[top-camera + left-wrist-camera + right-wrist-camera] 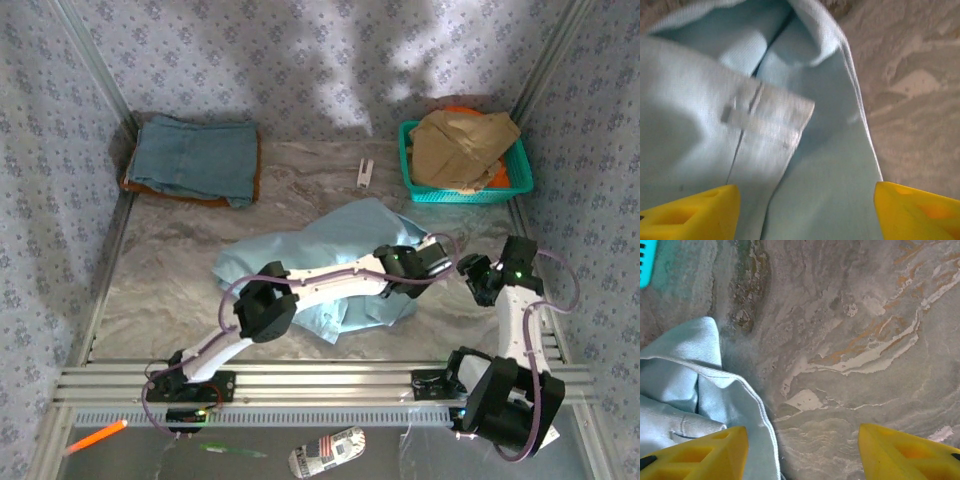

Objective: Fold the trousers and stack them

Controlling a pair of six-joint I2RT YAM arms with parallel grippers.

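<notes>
The pale sky-blue trousers [320,262] lie crumpled in the middle of the marble-patterned table. My left gripper [428,262] hovers over their right end, and in the left wrist view the gripper [806,194] stands open, its yellow fingers [695,210] wide apart above the cloth [830,165] and a belt-loop waistband corner [765,117]. My right gripper [478,280] sits just right of the trousers. In the right wrist view that gripper [803,434] is open, one finger [700,452] over the trousers' seamed edge [747,405], with bare table between the fingers.
A folded slate-blue denim garment [195,158] rests on an orange-brown one at the back left. A teal basket [470,195] holding a tan garment [460,142] stands at the back right. A small white object [365,172] lies between them. Patterned walls enclose the table.
</notes>
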